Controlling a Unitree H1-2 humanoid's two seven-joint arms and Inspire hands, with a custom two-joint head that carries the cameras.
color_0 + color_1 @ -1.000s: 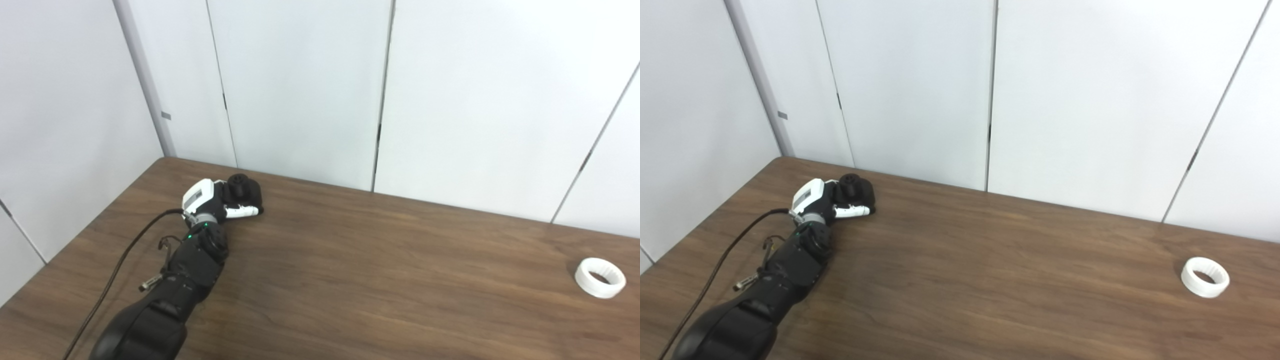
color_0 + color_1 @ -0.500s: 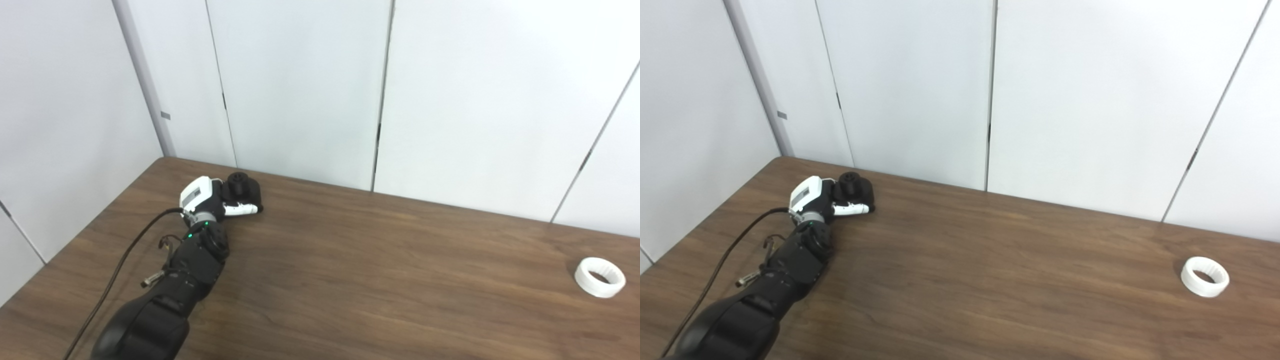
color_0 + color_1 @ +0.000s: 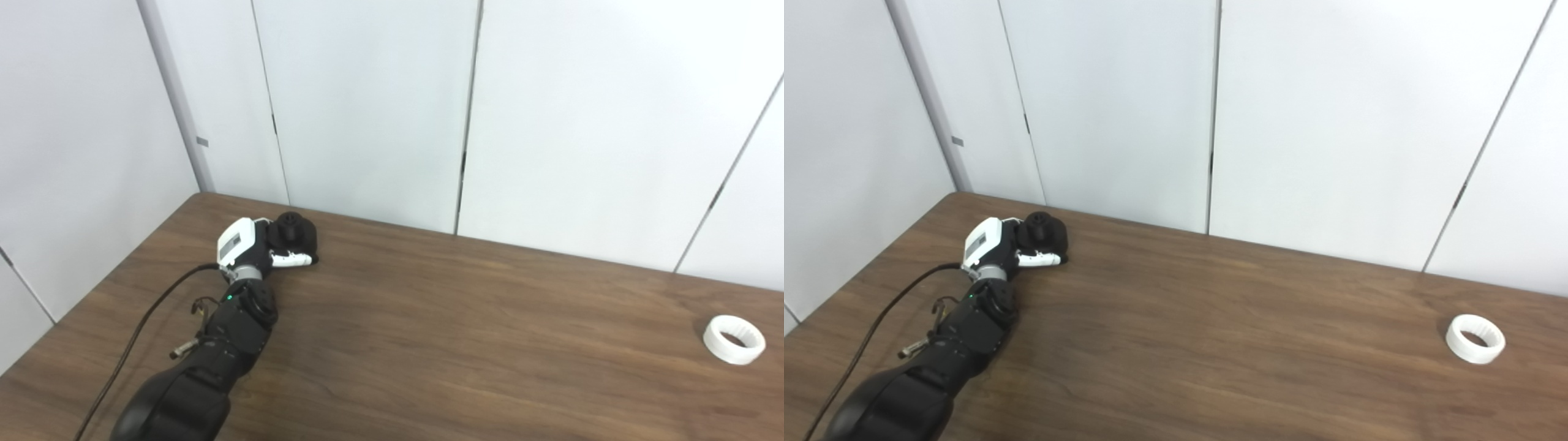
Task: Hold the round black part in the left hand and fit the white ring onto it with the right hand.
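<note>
White panelled walls with narrow vertical seams back a dark wood-grain surface (image 3: 441,343), matte and flat. Left hand (image 3: 260,248), white-shelled with black inner parts, lies near the far left corner of the surface. Its fingers (image 3: 293,260) are curled around the round black part (image 3: 294,231), a matte domed piece with a short cylindrical knob on top; the part sits against the palm, with one white finger wrapped along its near side. White ring (image 3: 734,339), a short thick band, lies flat near the right edge, well apart from the hand. Right hand is out of view
</note>
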